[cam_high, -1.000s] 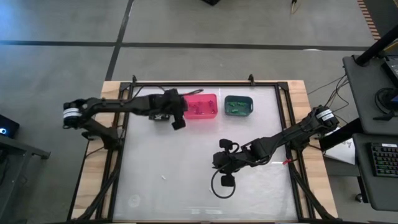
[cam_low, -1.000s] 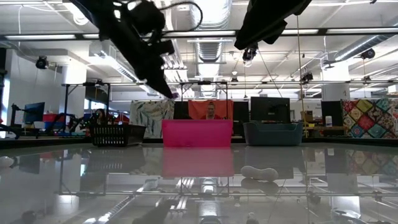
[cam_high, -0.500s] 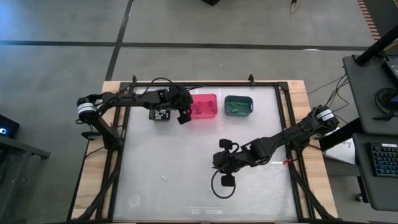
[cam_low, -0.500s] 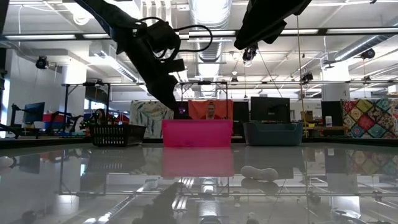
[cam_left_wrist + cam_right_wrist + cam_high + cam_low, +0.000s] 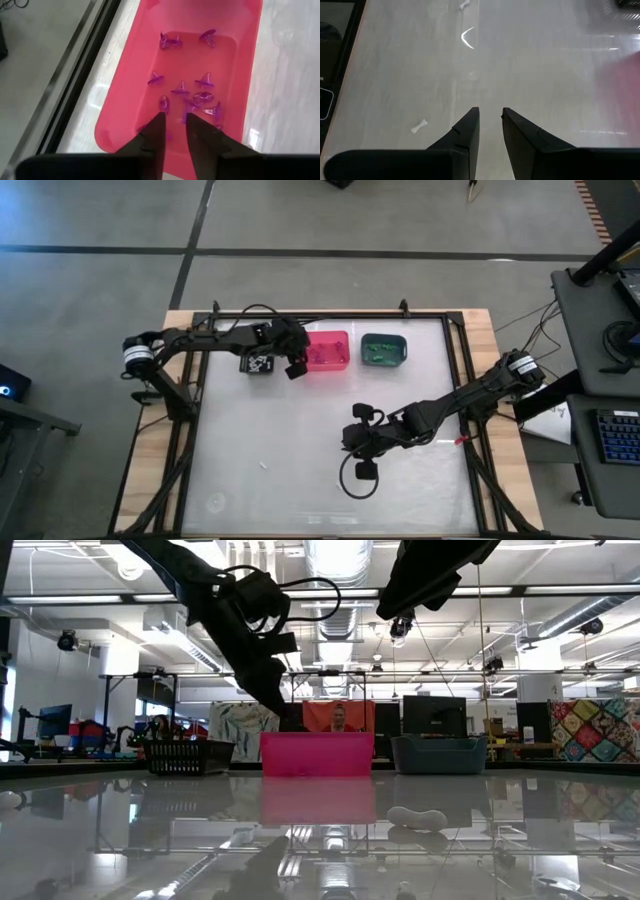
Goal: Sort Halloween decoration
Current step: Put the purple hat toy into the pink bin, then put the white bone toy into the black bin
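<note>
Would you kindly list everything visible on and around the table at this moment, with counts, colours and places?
Pink bin: one, far side of the table, centre.
Purple trinkets: about ten, scattered inside the pink bin.
Teal bin: one, right of the pink bin, with green trinkets inside.
Black bin: one, left of the pink bin, contents unclear.
White trinkets: at least two, loose on the table.
Left gripper: open, empty, over the pink bin's near end.
Right gripper: open, empty, above bare table near the centre.
</note>
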Robot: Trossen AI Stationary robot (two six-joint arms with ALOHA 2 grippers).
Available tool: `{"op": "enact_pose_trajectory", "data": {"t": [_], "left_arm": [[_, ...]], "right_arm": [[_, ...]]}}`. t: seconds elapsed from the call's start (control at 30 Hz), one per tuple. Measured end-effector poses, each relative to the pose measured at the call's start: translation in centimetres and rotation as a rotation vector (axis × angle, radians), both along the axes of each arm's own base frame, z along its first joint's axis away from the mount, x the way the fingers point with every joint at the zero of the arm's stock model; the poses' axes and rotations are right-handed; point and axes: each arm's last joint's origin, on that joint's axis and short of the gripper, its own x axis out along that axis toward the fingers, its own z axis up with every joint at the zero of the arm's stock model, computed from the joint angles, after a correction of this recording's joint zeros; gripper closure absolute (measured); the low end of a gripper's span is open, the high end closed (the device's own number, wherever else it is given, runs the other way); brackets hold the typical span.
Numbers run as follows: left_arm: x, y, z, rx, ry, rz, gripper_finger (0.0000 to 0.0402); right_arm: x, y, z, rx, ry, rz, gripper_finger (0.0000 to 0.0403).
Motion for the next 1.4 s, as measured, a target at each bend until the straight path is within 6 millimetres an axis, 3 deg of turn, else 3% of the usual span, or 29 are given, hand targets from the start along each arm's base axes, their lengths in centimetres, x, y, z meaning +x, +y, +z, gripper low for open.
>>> {"op": "enact_pose_trajectory", "data": {"t": [0.23, 0.5, 0.7, 0.93, 1.4], "left_arm": [[-0.1, -0.2, 0.5, -0.005, -0.018, 0.009, 0.03], [-1.3, -2.6, 3.7, -0.004, -0.082, -0.026, 0.0295], [-2.6, -6.4, 6.0, -0.024, -0.145, -0.101, 0.0294], [-4.4, -11.6, 7.4, -0.089, -0.158, -0.222, 0.0294], [-7.0, -21.4, 6.0, -0.198, 0.037, -0.497, 0.0294]], "right_arm": [[0.0, 0.0, 0.0, 0.002, 0.0, -0.002, 0.0326], [0.0, 0.0, 0.0, 0.002, 0.0, -0.002, 0.0326], [0.1, 0.0, 0.1, 0.004, -0.008, -0.002, 0.0326], [0.1, 0.0, 0.1, 0.006, -0.012, -0.002, 0.0326], [0.2, 0.1, 0.2, 0.006, -0.029, 0.005, 0.0326]]}}
